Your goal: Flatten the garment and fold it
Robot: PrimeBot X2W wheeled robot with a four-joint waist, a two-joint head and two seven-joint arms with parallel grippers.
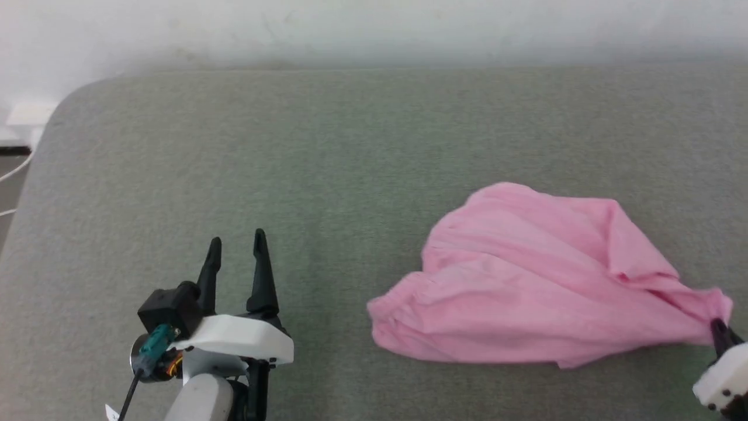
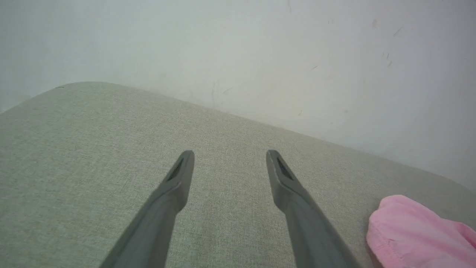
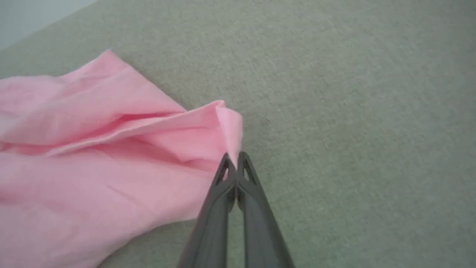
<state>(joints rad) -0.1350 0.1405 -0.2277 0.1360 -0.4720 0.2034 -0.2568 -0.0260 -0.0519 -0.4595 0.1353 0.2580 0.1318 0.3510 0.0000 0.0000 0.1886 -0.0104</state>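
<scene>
My right gripper (image 3: 233, 160) is clamped on 1 corner of the garment (image 1: 526, 275), which lies bunched on the right side of the grey-green cushion (image 1: 263, 134). My left gripper (image 1: 238, 245) hovers with fingers apart, well clear of the cloth. I judge the best pull is low, slow and outward, with the left taking a 2nd corner.

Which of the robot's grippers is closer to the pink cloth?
The right. The right gripper is shut on a corner of the pink cloth. The left gripper is open, off to the cloth's left over the grey surface, not touching it.
</scene>
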